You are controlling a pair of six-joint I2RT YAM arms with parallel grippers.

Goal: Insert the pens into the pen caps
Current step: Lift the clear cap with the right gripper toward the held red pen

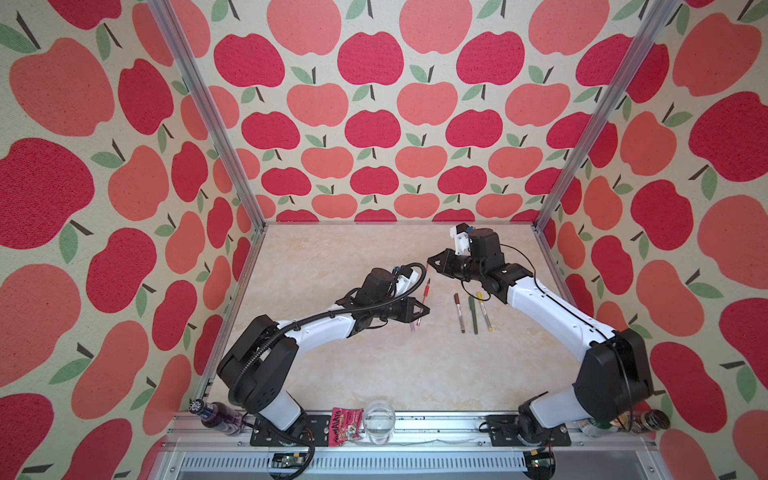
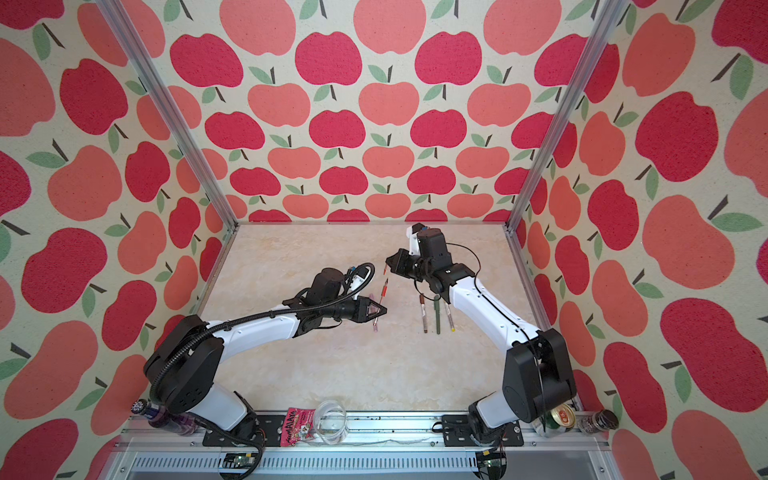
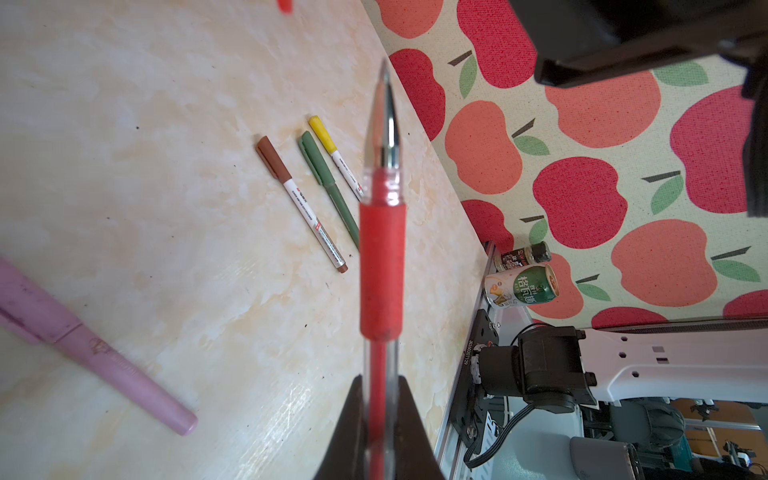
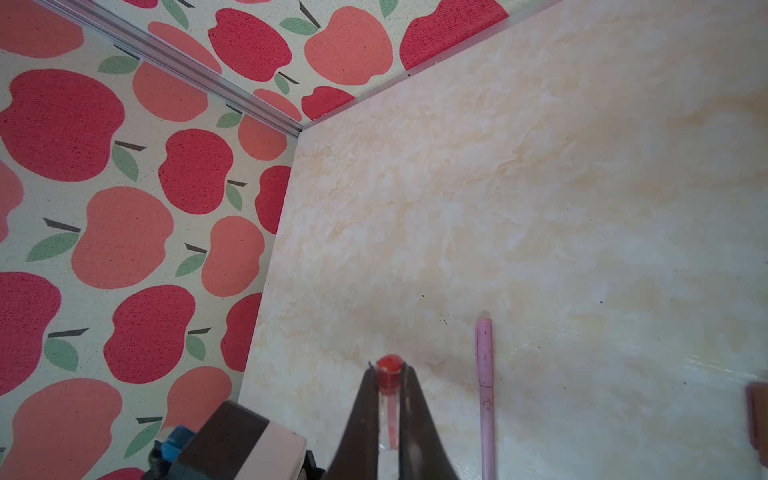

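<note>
The left pincer (image 3: 381,386) is clenched on the clear barrel of the red pen (image 3: 381,249), held above the table (image 1: 332,365) near its middle. The pen's long axis runs near to far, with its metal tip pointing far and slightly right, toward the right pincer (image 1: 431,263). That pincer is clamped on the red cap (image 4: 389,374) just beyond the tip, with a gap between pen and cap. I cannot make out which way the cap's open end faces, and in both top views it is only a speck.

The lilac-pink pen (image 4: 485,395) lies on the table under the left pincer, mostly covered from above. To the right, three capped pens (image 1: 473,314) lie side by side, caps toward the far end.
</note>
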